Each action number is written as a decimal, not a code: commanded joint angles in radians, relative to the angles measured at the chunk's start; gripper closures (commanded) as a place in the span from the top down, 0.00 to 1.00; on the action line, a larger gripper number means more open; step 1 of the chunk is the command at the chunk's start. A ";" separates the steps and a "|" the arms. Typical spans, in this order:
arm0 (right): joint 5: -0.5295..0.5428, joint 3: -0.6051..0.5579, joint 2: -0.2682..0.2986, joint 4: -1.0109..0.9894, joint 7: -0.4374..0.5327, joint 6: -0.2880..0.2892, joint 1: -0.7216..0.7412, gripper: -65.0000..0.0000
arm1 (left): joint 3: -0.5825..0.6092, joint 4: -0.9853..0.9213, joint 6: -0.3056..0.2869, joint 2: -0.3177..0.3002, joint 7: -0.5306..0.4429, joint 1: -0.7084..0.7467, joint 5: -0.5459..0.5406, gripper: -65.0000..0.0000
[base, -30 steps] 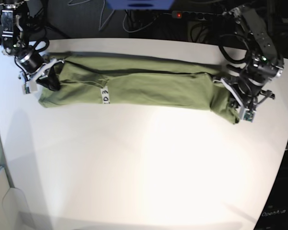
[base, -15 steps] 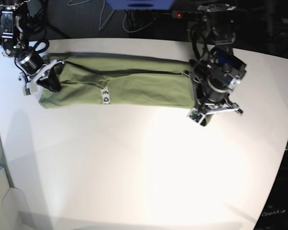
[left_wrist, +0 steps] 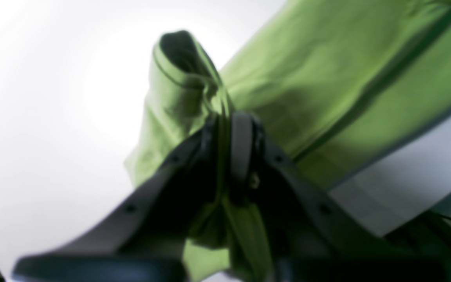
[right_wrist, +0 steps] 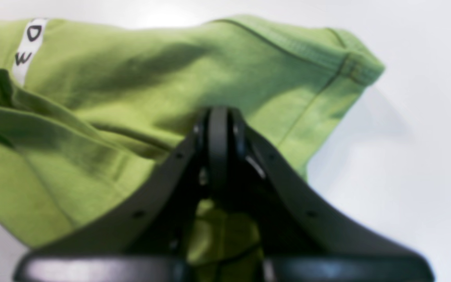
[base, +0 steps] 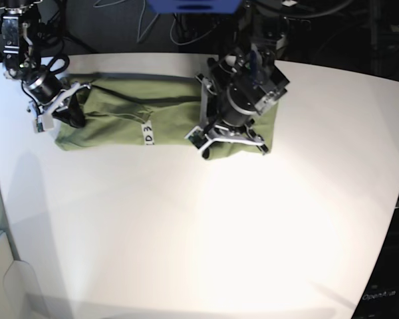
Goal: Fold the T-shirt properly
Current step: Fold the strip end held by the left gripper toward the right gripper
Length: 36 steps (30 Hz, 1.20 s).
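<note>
1. Carrying the T-shirt (base: 120, 116) end rightward over itself, the left end effector (left_wrist: 225, 129) is clamped on cloth; edges should be aligned.
2. The right end effector (right_wrist: 218, 129), pinched on the far end, should be kept anchoring it on the bench (base: 186, 232).

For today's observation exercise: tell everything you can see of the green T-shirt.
The T-shirt is plain sage-green, soft-looking cloth with stitched hems and a small white lettered tag. It lies on the white table as a long, wrinkled band. The right hand pinches one end; the left hand grips the other end, lifted and carried over the band.
</note>
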 commanded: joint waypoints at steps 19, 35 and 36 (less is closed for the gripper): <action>-0.004 -0.022 0.012 0.008 -0.009 0.001 0.000 0.01 | 0.123 -0.107 0.112 0.007 -0.011 -0.067 -0.003 0.02; -0.004 -0.022 0.014 0.008 -0.009 0.001 0.000 0.01 | 0.128 -0.113 0.101 0.007 -0.011 -0.071 -0.003 0.03; -0.004 -0.022 0.014 0.008 -0.009 0.001 0.000 0.01 | 0.128 -0.113 0.101 0.007 -0.011 -0.071 -0.003 0.03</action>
